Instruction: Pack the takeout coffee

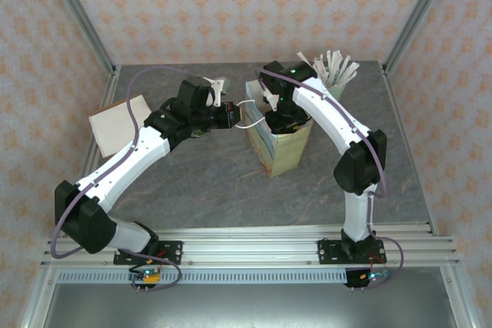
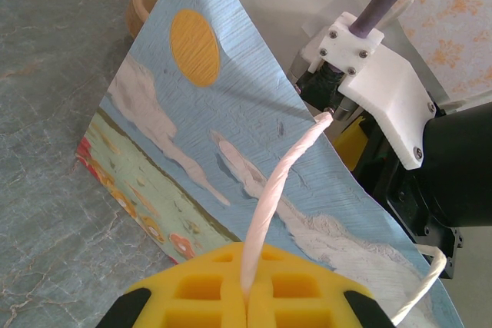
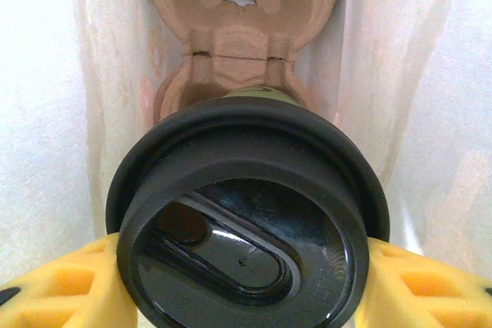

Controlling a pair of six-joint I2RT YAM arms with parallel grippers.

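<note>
The left pincer [image 2: 247,301] is pinched tight on the paper bag's [image 2: 192,136] white twisted handle [image 2: 269,197]. The right pincer [image 3: 244,289], partway open inside the bag, clasps the takeout coffee [image 3: 246,182] by its black lid, with a cardboard carrier [image 3: 242,28] just beyond its fingertips.

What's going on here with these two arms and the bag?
The left gripper is shut on the twisted handle of the paper bag, holding that side out. The right gripper is inside the bag, gripping the takeout coffee above a cardboard carrier at the bottom.
</note>
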